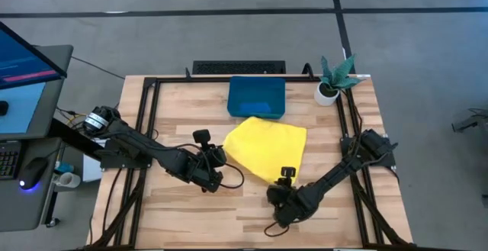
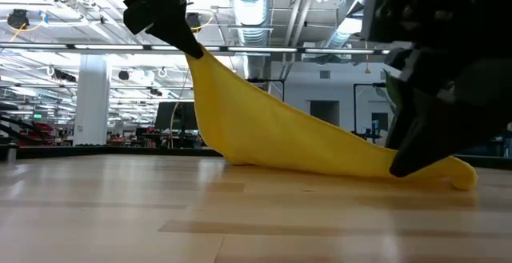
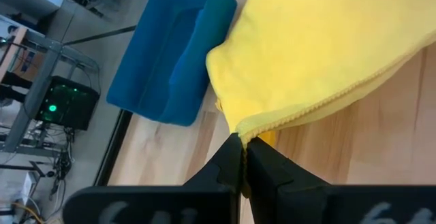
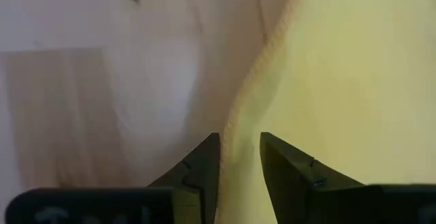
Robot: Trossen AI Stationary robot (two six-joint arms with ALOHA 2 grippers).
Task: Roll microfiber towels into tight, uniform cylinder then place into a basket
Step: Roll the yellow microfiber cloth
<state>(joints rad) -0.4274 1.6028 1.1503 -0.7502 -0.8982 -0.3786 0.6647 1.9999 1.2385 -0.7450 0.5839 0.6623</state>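
The yellow towel (image 1: 267,148) lies on the surface (image 1: 183,213) just before the basket (image 1: 256,97), its left corner pinched and lifted by the clenched left hand (image 3: 243,157). The right hand (image 4: 240,157) straddles the near hem, parted, not yet gripping. Soft, light, floppy cloth: best taken at hems or corners

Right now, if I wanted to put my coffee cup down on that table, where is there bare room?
Bare wood lies at the table's front left corner and behind the left arm, left of the basket. The middle is crowded: the yellow towel, pinched by the left fingers, with the right fingers at its edge. The plant fills the far right corner.
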